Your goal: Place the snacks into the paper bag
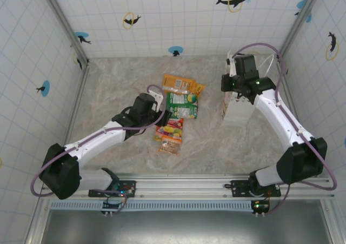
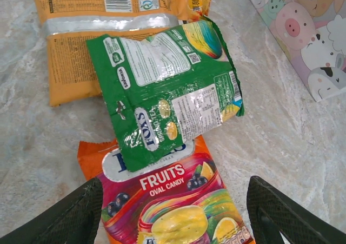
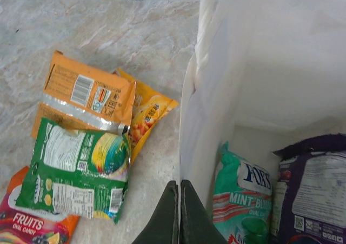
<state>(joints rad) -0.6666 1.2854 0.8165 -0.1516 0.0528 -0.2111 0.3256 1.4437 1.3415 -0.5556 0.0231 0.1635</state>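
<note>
Lying loose: at least four snacks (image 1: 181,104); two inside one paper bag (image 3: 216,92).

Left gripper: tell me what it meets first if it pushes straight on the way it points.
Most likely the red fruit candy packet, lying right ahead between the fingers of the open left gripper; the green packet overlapping its far end comes next. The height above it is unclear.

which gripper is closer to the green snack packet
Left. The left gripper hovers open over the fruits candy packet, just short of the green packet. The right gripper is off to the side, pinched on the rim of the paper bag.
</note>
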